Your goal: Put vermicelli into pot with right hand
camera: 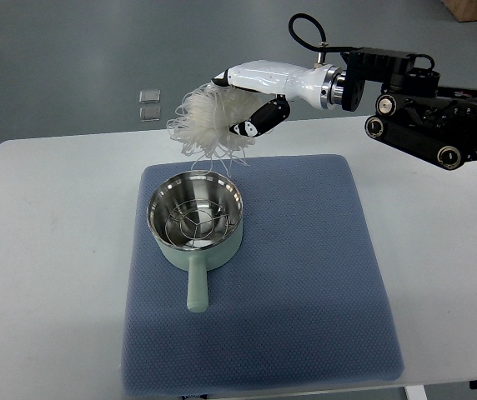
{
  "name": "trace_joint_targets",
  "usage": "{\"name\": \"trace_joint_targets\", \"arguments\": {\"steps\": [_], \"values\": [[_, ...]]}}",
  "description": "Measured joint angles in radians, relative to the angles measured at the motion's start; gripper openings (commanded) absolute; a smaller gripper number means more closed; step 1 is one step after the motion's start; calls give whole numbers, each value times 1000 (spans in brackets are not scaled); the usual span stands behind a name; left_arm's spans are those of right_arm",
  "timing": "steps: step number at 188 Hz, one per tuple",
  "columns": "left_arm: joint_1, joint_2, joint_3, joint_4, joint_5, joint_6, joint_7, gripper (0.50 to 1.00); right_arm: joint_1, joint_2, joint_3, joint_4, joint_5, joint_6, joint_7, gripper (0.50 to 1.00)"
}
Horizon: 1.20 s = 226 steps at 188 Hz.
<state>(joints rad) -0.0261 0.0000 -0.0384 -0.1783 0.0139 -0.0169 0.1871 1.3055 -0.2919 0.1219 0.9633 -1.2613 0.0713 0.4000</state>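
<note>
- Right hand (243,104): fingers closed around the vermicelli (207,122), lifted clear.
- Vermicelli: light, springy tangle; likely brittle, sheds strands; best gripped mid-bundle.
- Pot (195,218): below the hand, slightly nearer.

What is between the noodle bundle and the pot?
Nothing. In the top view the vermicelli, held by the right hand, hangs just above the pot.

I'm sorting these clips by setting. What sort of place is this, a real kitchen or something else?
Likely a lab test bench, not a kitchen: a plain white table on a bare grey floor, a blue mat under one pot, no stove or sink in view.
</note>
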Motion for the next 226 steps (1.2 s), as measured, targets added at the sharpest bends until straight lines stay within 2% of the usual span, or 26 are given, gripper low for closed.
{"name": "trace_joint_targets", "arguments": {"steps": [47, 48, 49, 50, 51, 52, 53, 54, 55, 56, 57, 58, 59, 60, 74, 82, 140, 160, 198, 226], "values": [[0, 0, -2, 0, 0, 0, 0, 1000, -64, 93, -13, 4, 0, 1, 21, 500], [0, 0, -2, 0, 0, 0, 0, 1000, -66, 94, -13, 4, -1, 1, 21, 533], [0, 0, -2, 0, 0, 0, 0, 1000, -67, 94, -14, 4, -1, 0, 21, 533], [0, 0, -2, 0, 0, 0, 0, 1000, -71, 96, -14, 3, -2, 0, 22, 574], [0, 0, -2, 0, 0, 0, 0, 1000, -72, 96, -15, 3, -2, 0, 22, 574], [0, 0, -2, 0, 0, 0, 0, 1000, -74, 97, -15, 3, -2, -1, 22, 616], [1, 0, -2, 0, 0, 0, 0, 1000, -76, 98, -16, 3, -3, -1, 22, 617], [1, 0, -2, 0, 0, 0, 0, 1000, -77, 98, -16, 3, -3, -1, 22, 655], [1, 0, -2, 0, 0, 0, 0, 1000, -79, 99, -16, 3, -3, -2, 22, 656], [0, 0, -2, 0, 0, 0, 0, 1000, -80, 99, -17, 3, -3, -2, 22, 686], [0, 0, -2, 0, 0, 0, 0, 1000, -82, 99, -17, 2, -4, -3, 22, 686], [0, 0, -2, 0, 0, 0, 0, 1000, -85, 100, -19, 2, -4, -4, 23, 717], [1, 0, -2, 0, 0, 0, 0, 1000, -86, 100, -19, 2, -4, -4, 23, 717], [1, 0, -2, 0, 0, 0, 0, 1000, -88, 101, -20, 2, -5, -5, 23, 741], [1, 0, -2, 0, 0, 0, 0, 1000, -104, 102, -26, 1, -6, -9, 24, 854], [1, 0, -1, 0, 0, 0, 0, 1000, -112, 101, -27, 1, -6, -10, 27, 889], [1, 0, 0, -1, 0, 0, 0, 1000, -119, 55, -11, 1, 3, -12, 59, 895], [1, 0, 0, -1, 0, 0, 0, 1000, -139, 38, 40, -7, 16, -38, 54, 895], [1, 0, 0, -1, 0, 0, 0, 1000, -317, 32, 282, -97, 84, -118, 35, 891], [1, 0, 0, 0, 0, 0, 0, 1000, -483, 46, 480, -144, 252, -174, -20, 891]]}}
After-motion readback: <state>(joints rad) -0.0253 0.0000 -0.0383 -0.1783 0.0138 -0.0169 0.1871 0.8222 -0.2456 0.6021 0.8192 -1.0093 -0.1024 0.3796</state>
